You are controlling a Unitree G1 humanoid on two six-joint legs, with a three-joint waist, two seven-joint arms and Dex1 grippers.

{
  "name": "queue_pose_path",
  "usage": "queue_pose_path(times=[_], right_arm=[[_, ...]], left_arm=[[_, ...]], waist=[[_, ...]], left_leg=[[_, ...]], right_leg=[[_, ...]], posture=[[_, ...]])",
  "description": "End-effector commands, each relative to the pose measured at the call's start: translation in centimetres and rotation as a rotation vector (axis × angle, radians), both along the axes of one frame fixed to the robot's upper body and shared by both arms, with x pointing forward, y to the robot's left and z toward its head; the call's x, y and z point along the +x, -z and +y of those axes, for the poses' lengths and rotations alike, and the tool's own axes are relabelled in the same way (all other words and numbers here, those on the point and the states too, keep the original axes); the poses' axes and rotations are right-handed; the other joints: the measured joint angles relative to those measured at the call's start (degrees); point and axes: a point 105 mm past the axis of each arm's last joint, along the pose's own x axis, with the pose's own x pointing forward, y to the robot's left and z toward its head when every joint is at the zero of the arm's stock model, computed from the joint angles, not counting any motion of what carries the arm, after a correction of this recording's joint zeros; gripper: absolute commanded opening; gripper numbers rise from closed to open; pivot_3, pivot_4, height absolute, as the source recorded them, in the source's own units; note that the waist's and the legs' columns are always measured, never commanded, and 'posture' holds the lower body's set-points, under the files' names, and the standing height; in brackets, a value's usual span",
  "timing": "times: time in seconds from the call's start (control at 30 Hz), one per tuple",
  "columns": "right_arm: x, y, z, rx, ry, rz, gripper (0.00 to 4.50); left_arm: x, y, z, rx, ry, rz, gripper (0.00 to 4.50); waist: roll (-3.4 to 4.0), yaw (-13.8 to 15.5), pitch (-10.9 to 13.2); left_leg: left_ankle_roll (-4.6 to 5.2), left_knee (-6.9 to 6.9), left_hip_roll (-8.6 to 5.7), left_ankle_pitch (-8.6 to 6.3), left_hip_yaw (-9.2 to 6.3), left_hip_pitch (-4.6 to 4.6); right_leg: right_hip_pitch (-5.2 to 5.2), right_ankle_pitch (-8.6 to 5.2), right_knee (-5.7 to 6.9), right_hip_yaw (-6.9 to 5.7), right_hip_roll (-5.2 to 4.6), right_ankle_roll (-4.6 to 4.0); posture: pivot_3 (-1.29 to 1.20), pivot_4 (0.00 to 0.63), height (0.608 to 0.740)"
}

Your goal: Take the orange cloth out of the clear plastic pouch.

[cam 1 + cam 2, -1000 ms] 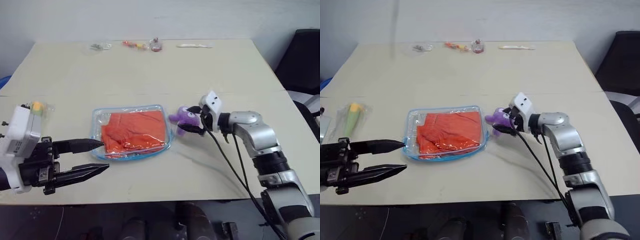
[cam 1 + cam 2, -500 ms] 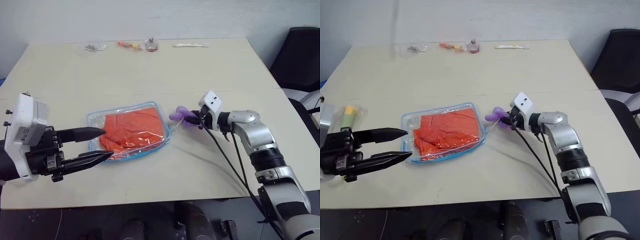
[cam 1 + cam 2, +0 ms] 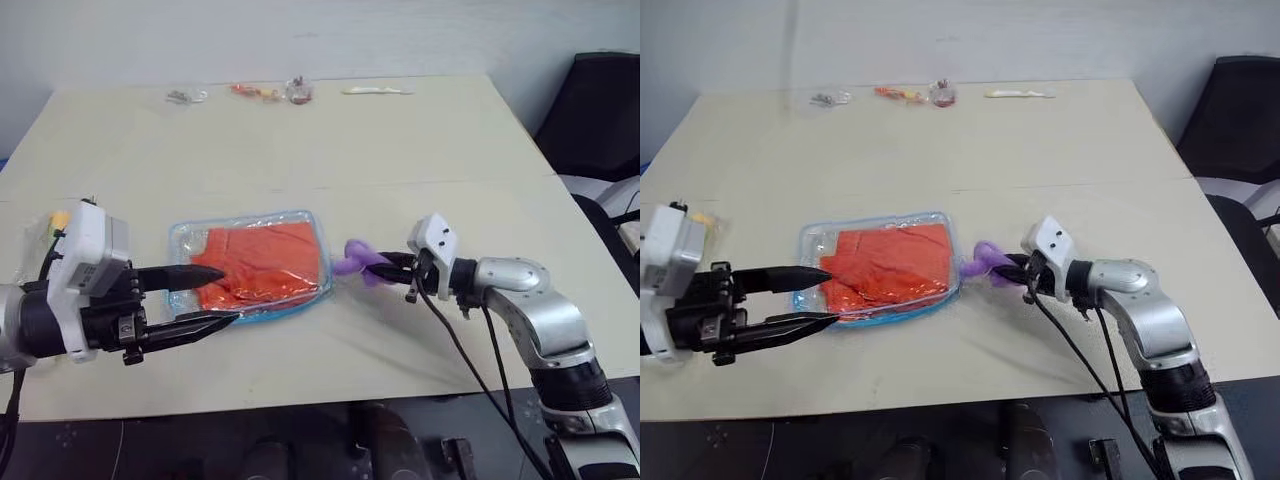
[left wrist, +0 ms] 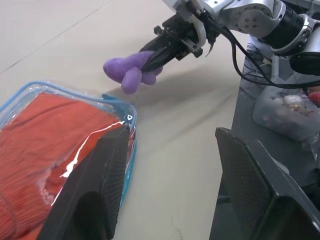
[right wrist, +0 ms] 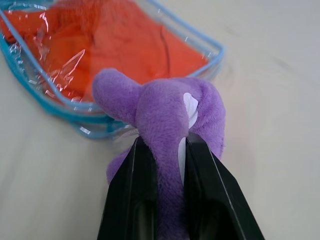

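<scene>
My left hand [image 3: 205,297], fingers spread, sits at the frame-left short end of the clear plastic pouch [image 3: 252,263]; right hand [image 3: 385,268] pinches the purple plush toy [image 3: 358,262] frame-right.

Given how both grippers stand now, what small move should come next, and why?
Probably carry the small purple plush toy, pinched in the right gripper, toward the left gripper's end of the clear blue-trimmed plastic pouch. The toy sits against its edge; the orange cloth remains inside, and the open left gripper waits there.

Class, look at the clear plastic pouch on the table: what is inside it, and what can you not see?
Inside the clear plastic pouch lies the orange cloth, wrinkled and filling most of it. Whatever might lie beneath the cloth is covered, so that cannot be told.
</scene>
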Motion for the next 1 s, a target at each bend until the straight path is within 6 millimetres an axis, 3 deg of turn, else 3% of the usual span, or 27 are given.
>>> queue_pose_path(times=[0.03, 0.2, 0.4, 0.77, 0.9, 1.0], right_arm=[[-1.2, -2.3, 0.5, 0.010, -0.027, -0.167, 0.62], [-2.9, -2.9, 1.4, -0.024, -0.146, -0.298, 0.62], [-5.7, -1.4, 3.7, -0.110, -0.430, -0.422, 0.62], [-4.8, 2.4, 5.3, -0.358, -0.746, -0.725, 0.62], [-4.5, 2.6, 5.2, -0.346, -0.731, -0.728, 0.62], [-2.9, 2.1, 3.8, -0.376, -0.657, -0.728, 0.62]], left_arm=[[-0.1, -0.1, -0.4, 0.005, 0.036, -0.025, 2.91], [0.0, 0.3, -0.5, 0.018, 0.059, -0.010, 2.91], [0.1, 0.8, -0.8, 0.018, 0.076, 0.012, 2.91], [0.6, 1.6, -1.2, 0.021, 0.055, 0.005, 2.91], [0.6, 1.8, -1.1, 0.035, 0.041, -0.004, 2.91], [0.6, 1.9, -0.9, 0.037, 0.024, -0.014, 2.91]], waist=[[0.00, 0.0, 0.0], [0.00, 0.2, 0.0], [0.00, 0.0, 0.0], [-0.02, -0.1, 0.0], [-0.02, -0.1, 0.0], [-0.02, -0.1, 0.0]], left_leg=[[-0.01, -0.02, 0.01, 0.00, -0.01, 0.01], [-0.01, -0.03, -0.01, 0.00, 0.00, 0.00], [-0.01, -0.04, 0.00, 0.00, 0.01, 0.03], [-0.02, 0.02, 0.03, 0.01, -0.05, 0.30], [-0.02, 0.02, 0.09, 0.01, -0.04, 0.33], [-0.03, 0.03, 0.09, 0.01, -0.03, 0.35]], right_leg=[[0.00, -0.01, 0.01, 0.00, 0.01, -0.02], [0.00, -0.02, -0.02, -0.01, 0.02, -0.03], [0.00, -0.02, -0.02, 0.00, 0.04, -0.03], [0.02, -0.04, -0.02, -0.04, 0.01, -0.07], [0.02, -0.05, 0.00, -0.04, 0.01, -0.09], [0.02, -0.05, 0.02, -0.01, 0.00, -0.09]], posture=[[0.00, 0.150, 0.740], [0.00, 0.150, 0.740], [0.00, 0.150, 0.740], [0.00, 0.150, 0.740], [0.00, 0.150, 0.740], [0.00, 0.150, 0.740]])
